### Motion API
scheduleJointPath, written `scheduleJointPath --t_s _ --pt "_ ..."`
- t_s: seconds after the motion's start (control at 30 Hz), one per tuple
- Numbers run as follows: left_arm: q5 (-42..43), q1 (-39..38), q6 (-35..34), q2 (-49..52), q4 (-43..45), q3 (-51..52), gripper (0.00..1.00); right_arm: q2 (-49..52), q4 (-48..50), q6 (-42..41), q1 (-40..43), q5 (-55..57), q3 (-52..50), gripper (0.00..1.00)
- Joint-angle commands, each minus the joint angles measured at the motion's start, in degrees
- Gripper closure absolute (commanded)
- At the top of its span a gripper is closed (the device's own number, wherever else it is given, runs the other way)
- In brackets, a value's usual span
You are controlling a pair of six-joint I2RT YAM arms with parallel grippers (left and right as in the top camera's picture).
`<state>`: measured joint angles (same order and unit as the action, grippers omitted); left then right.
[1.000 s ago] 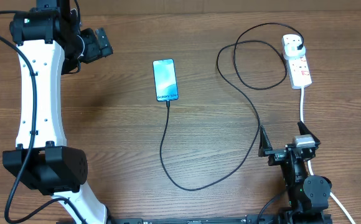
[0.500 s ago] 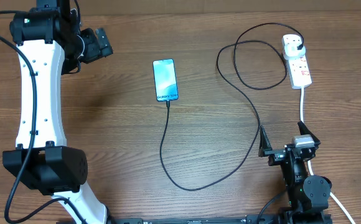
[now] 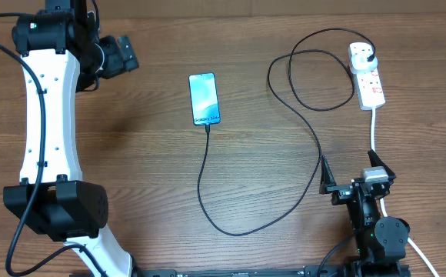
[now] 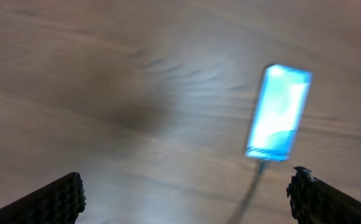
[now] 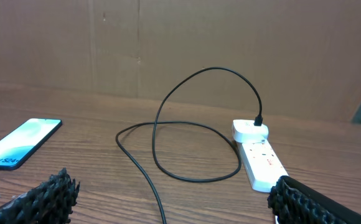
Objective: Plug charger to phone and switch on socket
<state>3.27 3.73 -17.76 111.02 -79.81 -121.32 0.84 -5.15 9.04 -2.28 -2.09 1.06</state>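
The phone point(image 3: 204, 98) lies screen-up and lit at the table's middle back, also in the left wrist view point(image 4: 278, 113) and the right wrist view point(image 5: 20, 144). The charger point(image 3: 311, 127), a thin black cable, has its tip at the phone's near end and its black plug in the far end of the socket point(image 3: 367, 83), a white power strip at the back right, also in the right wrist view point(image 5: 260, 163). My left gripper point(image 3: 124, 55) is open and empty at the back left. My right gripper point(image 3: 354, 178) is open and empty at the front right.
The socket's thick white cord point(image 3: 373, 129) runs toward the front past my right gripper. The charger loops widely point(image 5: 187, 134) between phone and socket across the bare wooden table point(image 3: 146, 169). A brown wall stands behind the table.
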Motion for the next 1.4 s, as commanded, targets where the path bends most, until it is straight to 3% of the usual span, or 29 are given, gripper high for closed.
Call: scheduleJointPath --t_s 0.0,0.47,0.67,0.9,1.2,1.37 --pt "-10.08 -0.72 4.28 0.39 -2.89 0.04 0.00 -0.68 0.33 0.04 -0.24 0.52 -0.57 0.00" --pt "-10.64 -1.18 2.95 -11.28 -2.38 0.66 0.00 -0.68 0.33 0.04 -0.24 0.52 -0.57 0.00" --pt "-6.56 -1.18 4.44 -15.15 0.24 4.76 0.00 -0.68 0.33 0.04 -0.24 0.52 -0.57 0.00" --pt "-6.19 -1.18 5.60 -24.24 11.04 21.62 0.00 -0.68 0.33 0.02 -0.24 0.52 -0.57 0.00" --pt "-1.75 -1.16 10.88 -44.74 31.45 50.47 0.00 -0.68 0.33 0.04 -0.24 0.52 -0.57 0.00" --pt "-2.36 -1.11 11.58 -56.96 33.33 60.76 0.00 -0.68 0.33 0.04 -0.24 0.52 -0.57 0.00"
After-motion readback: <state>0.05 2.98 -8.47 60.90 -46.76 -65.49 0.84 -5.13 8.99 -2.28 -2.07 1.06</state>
